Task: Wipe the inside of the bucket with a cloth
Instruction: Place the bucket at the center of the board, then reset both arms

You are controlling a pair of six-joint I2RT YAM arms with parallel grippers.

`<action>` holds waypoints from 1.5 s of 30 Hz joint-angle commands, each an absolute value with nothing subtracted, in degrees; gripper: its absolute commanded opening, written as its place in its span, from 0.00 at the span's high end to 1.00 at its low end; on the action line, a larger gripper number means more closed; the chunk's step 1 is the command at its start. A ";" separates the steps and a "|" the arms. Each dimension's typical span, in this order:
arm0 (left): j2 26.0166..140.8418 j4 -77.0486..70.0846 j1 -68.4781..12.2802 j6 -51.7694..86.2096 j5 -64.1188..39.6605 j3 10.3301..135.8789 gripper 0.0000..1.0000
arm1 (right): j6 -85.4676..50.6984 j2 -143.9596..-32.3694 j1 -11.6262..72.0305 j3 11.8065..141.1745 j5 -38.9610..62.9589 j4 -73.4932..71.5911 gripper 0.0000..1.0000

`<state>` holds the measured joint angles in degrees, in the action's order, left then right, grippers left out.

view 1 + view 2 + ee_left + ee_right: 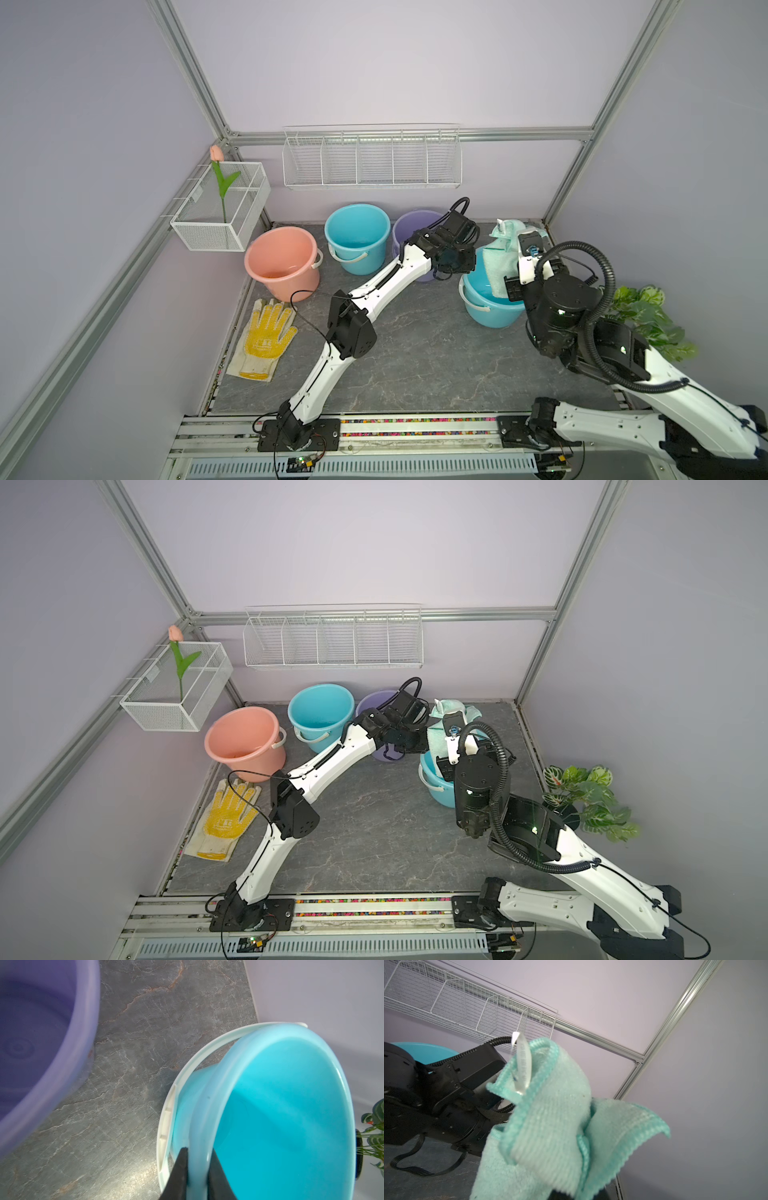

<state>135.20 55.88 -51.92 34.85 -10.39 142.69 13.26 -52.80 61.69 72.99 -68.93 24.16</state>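
— Left wrist view: what is logged?
— The rim of a tilted sky-blue plastic bucket [280,1115] is seen clamped by the left gripper [199,1148], with one black finger outside the wall and one inside. A white plastic bail handle [168,1109] is folded down along the outer wall. A round lilac plastic bucket [41,1032] is noted near it, apart, on the grey marbled tabletop [135,1064].
— And the right gripper [579,1195]?
— In the right wrist view its jaws are found clenched on a pale mint-green microfibre cloth [550,1126]. The dark fingers are mostly covered by fabric. A small white label [523,1064] is seen standing up from a hem.
— Where is the cloth placed?
— In both top views it is held up over the tilted bucket's open mouth, near the table's back right corner. Its lower end is seen hanging in front of the blue interior [500,266]. Contact with the inner wall cannot be told.
— Anything else recorded?
— A salmon-pink plastic bucket [282,257] and an upright sky-blue bucket [357,232] are noted further left. A white knitted glove with a yellow-coated palm [266,336] is laid flat by the left edge.
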 commanded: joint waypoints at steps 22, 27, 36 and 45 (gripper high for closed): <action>114.35 52.70 -48.68 31.86 -2.47 124.66 0.53 | 0.96 -57.33 61.52 77.65 -60.08 31.79 0.91; 100.15 48.48 -45.40 33.37 1.67 108.07 0.52 | -6.97 -60.48 59.67 76.19 -50.27 34.61 0.88; 75.39 42.45 -38.89 34.22 9.14 81.93 0.51 | -17.94 -69.35 57.05 64.02 -27.26 25.19 0.81; 63.59 38.18 -38.43 34.37 15.30 65.34 0.47 | -20.94 -79.80 57.11 52.32 -21.31 10.26 0.45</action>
